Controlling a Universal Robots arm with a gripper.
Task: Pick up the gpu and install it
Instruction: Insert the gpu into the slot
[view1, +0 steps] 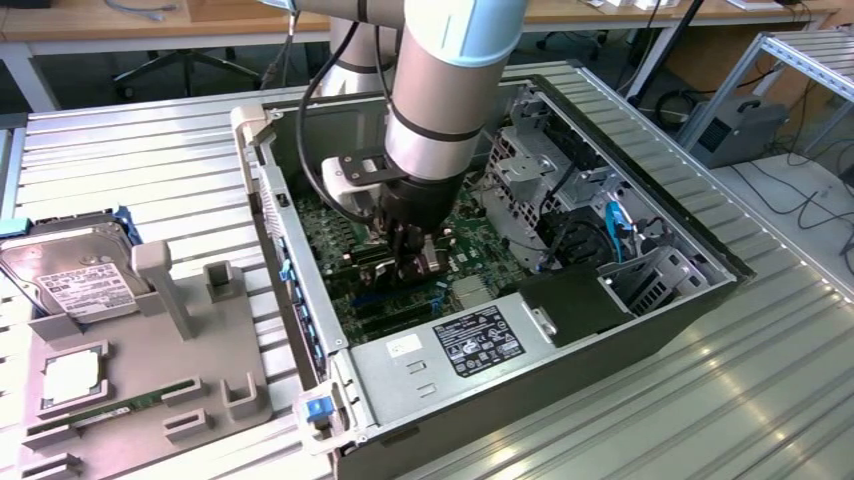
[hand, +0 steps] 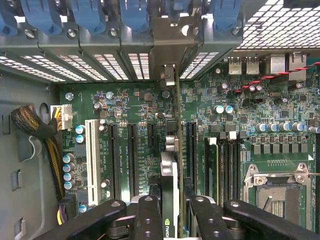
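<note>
Edge-on between my fingers stands the gpu (hand: 170, 175), a thin card with a black cooler face and green board. Its silver end bracket (hand: 170, 75) reaches up to the slot openings in the case's rear wall. My gripper (hand: 170, 220) is shut on the gpu, one black finger (hand: 147, 215) on each side. The card stands upright on the green motherboard (hand: 250, 115), in line with the black expansion slots (hand: 132, 150); how deep it sits in its slot I cannot tell. In the exterior view my gripper (view1: 407, 255) is down inside the open computer case (view1: 694, 290).
A white slot (hand: 91, 155) and a braided cable bundle (hand: 35, 130) lie beside the black slots. The power supply (view1: 454, 350) and drive cages (view1: 534, 170) crowd the case. On the exterior view's left a grey fixture (view1: 200, 350) carries a silver hard drive (view1: 74, 275) and a memory stick (view1: 100, 412).
</note>
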